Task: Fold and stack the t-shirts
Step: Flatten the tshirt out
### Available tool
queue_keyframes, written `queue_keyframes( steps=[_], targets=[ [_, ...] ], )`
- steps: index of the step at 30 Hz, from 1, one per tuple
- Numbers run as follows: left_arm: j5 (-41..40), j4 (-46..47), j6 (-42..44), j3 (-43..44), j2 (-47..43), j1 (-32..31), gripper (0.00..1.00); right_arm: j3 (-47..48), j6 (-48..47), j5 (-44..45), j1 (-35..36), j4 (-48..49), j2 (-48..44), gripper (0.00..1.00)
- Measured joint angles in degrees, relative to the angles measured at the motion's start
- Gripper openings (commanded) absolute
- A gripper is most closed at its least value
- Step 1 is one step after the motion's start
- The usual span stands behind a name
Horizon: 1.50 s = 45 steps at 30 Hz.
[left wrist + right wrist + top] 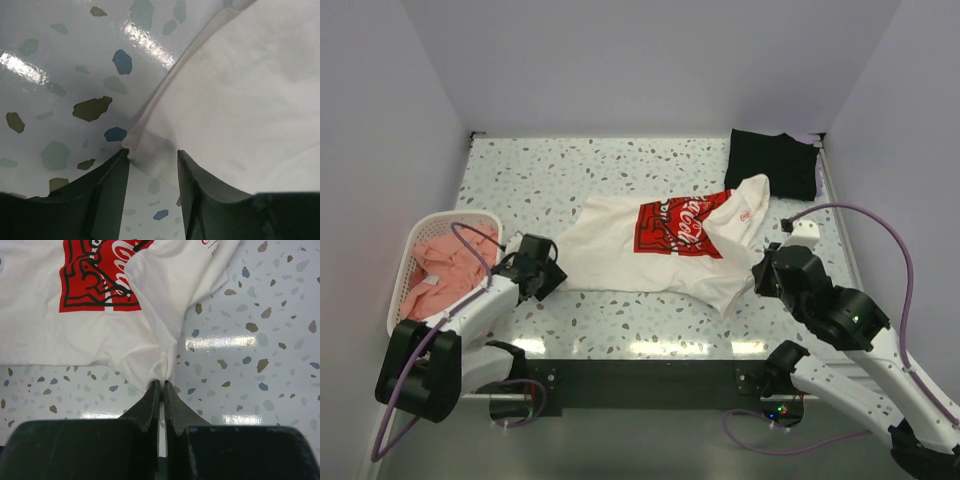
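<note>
On worktop: white t-shirt spread out, red print up, rumpled along its right side. At its left hem corner, left pincer: fingers spread, the cloth corner sitting between them against one finger, not clamped. At its near right corner, right pincer: fingers pressed together, pinching a peak of white cloth. Beyond its right end, just beside the sleeve, black t-shirt, folded. Left of it, past the left pincer, salmon-pink t-shirts heaped in white lattice basket
</note>
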Motion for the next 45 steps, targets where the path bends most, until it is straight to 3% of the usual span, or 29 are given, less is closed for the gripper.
queue_keyframes(
  steps=[2,3,5,7,14,17,18,21,24,30,34,36,38,45],
  targets=[
    [-0.4,0.4,-0.5,0.2,1.0,-0.3,0.35,-0.4,0.6,0.0,0.0,-0.1,-0.5,0.00],
    [-0.7,0.6,-0.7,0.3,1.4,-0.3,0.22,-0.6,1.0,0.0,0.0,-0.5,-1.0,0.00],
    [-1.4,0.7,-0.6,0.5,2.2,-0.2,0.08,-1.2,2.2,-0.1,0.0,-1.3,-2.5,0.00],
    [-2.0,0.2,-0.2,1.1,2.7,0.0,0.00,-1.5,3.6,-0.3,0.0,-2.3,-4.3,0.00],
    [-2.3,-0.3,3.0,5.8,1.8,9.1,0.00,-2.8,10.3,-5.3,0.0,-5.5,-13.6,0.00],
    [-2.1,-0.3,4.0,7.4,1.0,11.4,0.00,-6.8,12.8,-11.2,0.0,-5.3,-17.2,0.22],
    [-1.8,-0.2,4.3,7.8,1.0,11.8,0.00,-8.5,13.3,-13.4,0.0,-4.9,-18.2,0.35],
    [-0.9,-0.1,5.4,8.3,1.0,13.5,0.00,-15.6,15.3,-21.1,0.0,-3.1,-21.3,0.51],
    [0.0,-0.1,6.4,8.3,1.0,15.0,0.00,-18.7,16.2,-24.5,0.0,-2.5,-22.3,0.57],
    [1.7,0.0,7.6,8.3,0.9,15.7,0.00,-18.3,14.6,-19.6,0.0,1.5,-15.8,0.62],
    [2.8,0.1,8.0,8.3,0.8,15.7,0.00,-17.6,10.4,-11.4,-0.1,8.2,-0.8,0.59],
    [3.2,0.1,8.5,8.3,0.8,15.7,0.00,-16.9,8.2,-8.0,-0.5,11.9,7.6,0.50],
    [3.7,0.1,8.9,8.3,0.7,15.7,0.00,-16.9,6.3,-7.3,-2.6,15.9,14.8,0.40],
    [4.9,0.1,10.3,8.3,-0.8,15.7,0.00,-19.5,2.4,-9.8,-14.0,26.8,20.3,0.45]
  ],
)
